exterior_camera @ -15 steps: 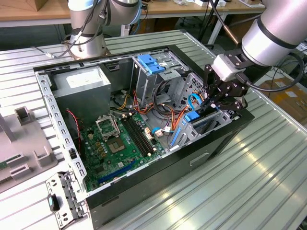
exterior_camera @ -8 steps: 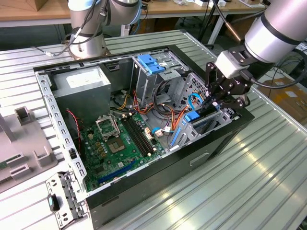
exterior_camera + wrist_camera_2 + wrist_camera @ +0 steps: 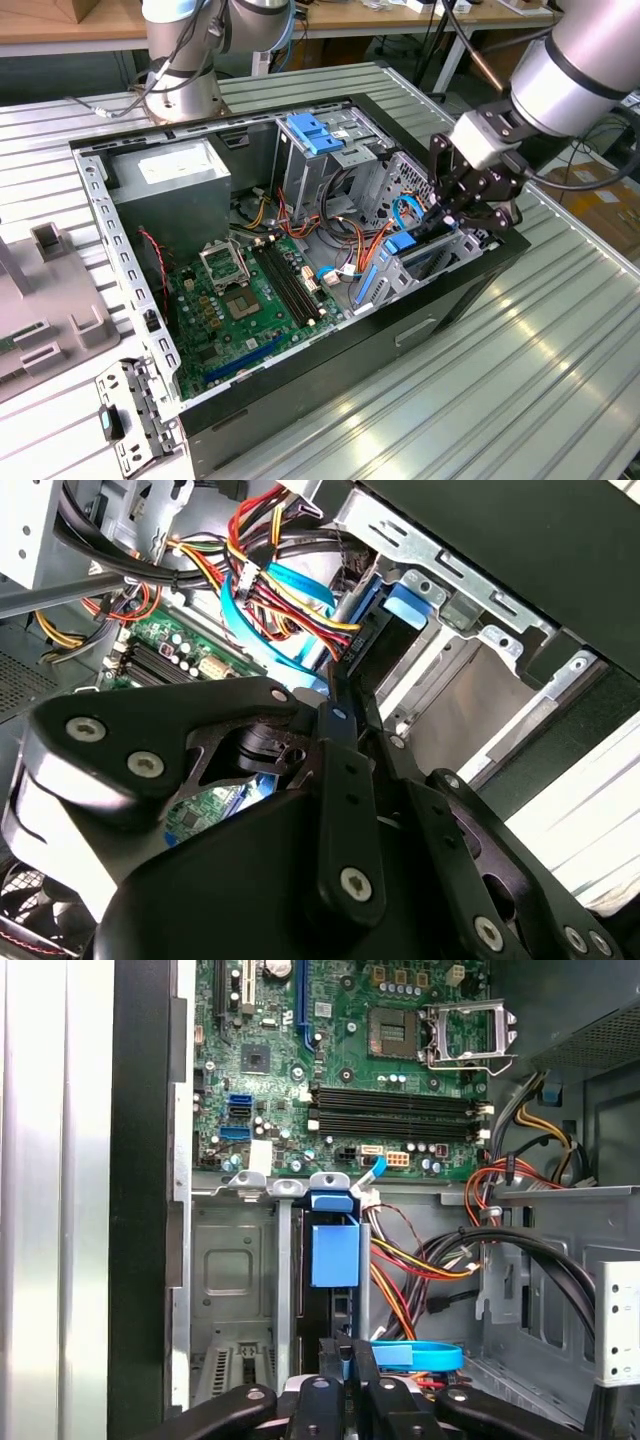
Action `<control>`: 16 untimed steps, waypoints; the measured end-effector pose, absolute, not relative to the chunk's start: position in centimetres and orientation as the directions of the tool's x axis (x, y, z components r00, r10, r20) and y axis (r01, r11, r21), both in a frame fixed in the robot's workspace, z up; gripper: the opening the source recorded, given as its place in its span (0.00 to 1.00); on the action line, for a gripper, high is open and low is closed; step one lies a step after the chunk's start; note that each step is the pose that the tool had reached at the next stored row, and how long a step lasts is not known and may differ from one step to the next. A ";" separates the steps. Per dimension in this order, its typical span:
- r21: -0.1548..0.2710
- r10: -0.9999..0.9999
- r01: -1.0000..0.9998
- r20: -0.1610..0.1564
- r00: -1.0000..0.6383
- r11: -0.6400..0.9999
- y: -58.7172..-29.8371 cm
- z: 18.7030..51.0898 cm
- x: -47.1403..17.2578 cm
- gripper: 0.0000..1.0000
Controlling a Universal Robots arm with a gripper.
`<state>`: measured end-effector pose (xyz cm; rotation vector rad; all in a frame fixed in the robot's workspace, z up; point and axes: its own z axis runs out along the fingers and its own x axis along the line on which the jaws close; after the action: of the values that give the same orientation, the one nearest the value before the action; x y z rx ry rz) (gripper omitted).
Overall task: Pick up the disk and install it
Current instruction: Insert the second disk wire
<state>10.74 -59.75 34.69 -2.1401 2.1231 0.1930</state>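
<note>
The disk stands on edge in the metal drive cage at the front corner of the open computer case, on the exterior view's right. In the first wrist view its blue rail tab sits in the cage slot; the second wrist view shows the same disk edge-on. My gripper hangs right over the cage. Its black fingers are drawn close together on the disk's upper edge, which both wrist views show at the gripper. The cage walls hide the disk's flat faces.
Inside the case lie the green motherboard, a grey power-supply box, a light-blue latch bracket and bundles of coloured cables beside the cage. A loose metal panel lies on the ribbed table. A second arm's base stands behind.
</note>
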 end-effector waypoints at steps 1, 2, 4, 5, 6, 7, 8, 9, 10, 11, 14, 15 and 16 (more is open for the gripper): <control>0.004 -0.985 -1.000 -0.175 0.007 -0.008 -59.8 34.7 10.7 0.16; 0.004 -0.985 -1.000 -0.175 0.008 -0.008 -59.8 34.7 10.7 0.16; 0.004 -0.984 -1.000 -0.176 0.008 -0.008 -59.8 34.6 10.7 0.16; 0.004 -0.984 -1.000 -0.178 0.008 -0.008 -59.8 34.6 10.7 0.16; 0.004 -0.983 -1.000 -0.185 0.007 -0.008 -59.8 34.6 10.7 0.16; 0.004 -0.981 -1.000 -0.192 0.007 -0.008 -59.8 34.8 10.7 0.16; 0.004 -0.981 -1.000 -0.196 0.008 -0.008 -59.8 34.8 10.7 0.16; 0.004 -0.979 -1.000 -0.202 0.007 -0.008 -59.8 34.8 10.7 0.16; 0.004 -0.978 -1.000 -0.207 0.008 -0.008 -59.8 34.8 10.7 0.16; 0.004 -0.977 -1.000 -0.211 0.007 -0.008 -59.8 34.8 10.7 0.16; 0.004 -0.974 -1.000 -0.225 0.008 -0.009 -59.8 34.8 10.7 0.16; 0.004 -0.974 -1.000 -0.227 0.008 -0.009 -59.9 34.8 10.7 0.16; 0.004 -0.974 -1.000 -0.228 0.008 -0.009 -60.0 34.7 10.7 0.16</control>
<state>10.74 -59.97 34.74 -2.1100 2.0929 0.2477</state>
